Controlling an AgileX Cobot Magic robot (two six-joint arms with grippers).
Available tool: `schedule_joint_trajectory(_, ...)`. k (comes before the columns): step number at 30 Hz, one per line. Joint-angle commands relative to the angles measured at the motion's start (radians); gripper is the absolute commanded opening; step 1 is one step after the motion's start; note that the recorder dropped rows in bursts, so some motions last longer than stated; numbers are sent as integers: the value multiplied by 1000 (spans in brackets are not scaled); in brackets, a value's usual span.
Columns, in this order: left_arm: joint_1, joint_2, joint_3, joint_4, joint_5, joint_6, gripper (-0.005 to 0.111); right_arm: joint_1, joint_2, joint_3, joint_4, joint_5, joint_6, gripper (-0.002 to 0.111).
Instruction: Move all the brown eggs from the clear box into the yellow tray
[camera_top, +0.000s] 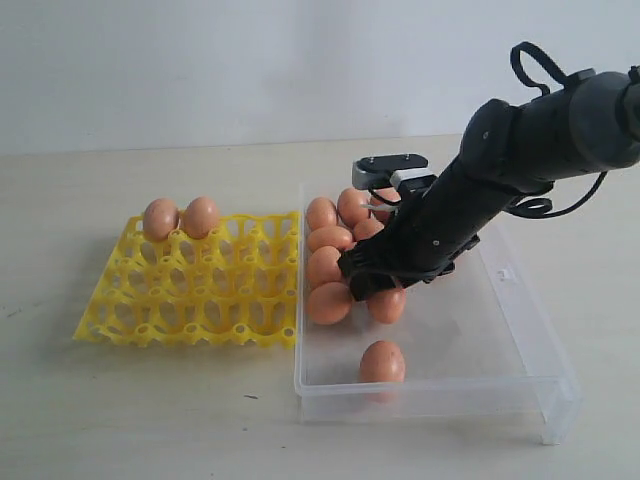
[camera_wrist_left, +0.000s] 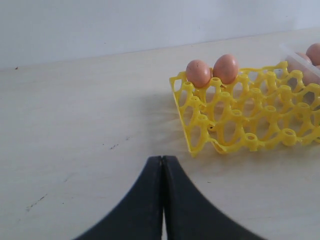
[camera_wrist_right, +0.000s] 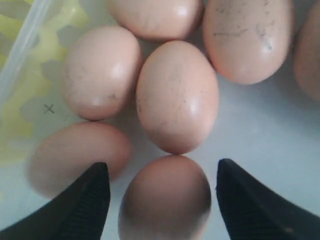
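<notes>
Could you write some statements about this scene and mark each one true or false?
1. The right tool is over the clear box. True.
2. Its jaws are shut. False: they stand open, either side of an egg.
3. Two brown eggs sit in the yellow tray. True.
4. The left tool is open. False: it is shut and holds nothing.
5. The clear box is empty. False: several eggs lie in it.
6. A lone egg lies apart from the others. True.

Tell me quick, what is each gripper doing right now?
Left gripper: shut, holding nothing.
Right gripper: open, jaws astride a brown egg, not gripping it.
</notes>
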Motion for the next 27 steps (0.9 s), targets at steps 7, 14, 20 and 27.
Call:
schedule_joint_trajectory(7,-4,-6,-4,2,-8,0,0,7,68,3,15,-37,2,61)
schedule_joint_trajectory(14,-4,-6,-4,2,-8,0,0,7,68,3,15,-41,25,54)
schedule_joint_trajectory(20,-4,-6,-4,2,-8,0,0,7,47,3,4,6,32,12)
schedule_joint_trajectory(27,-4,-6,-4,2,-8,0,0,7,0,3,-29,25,23,0)
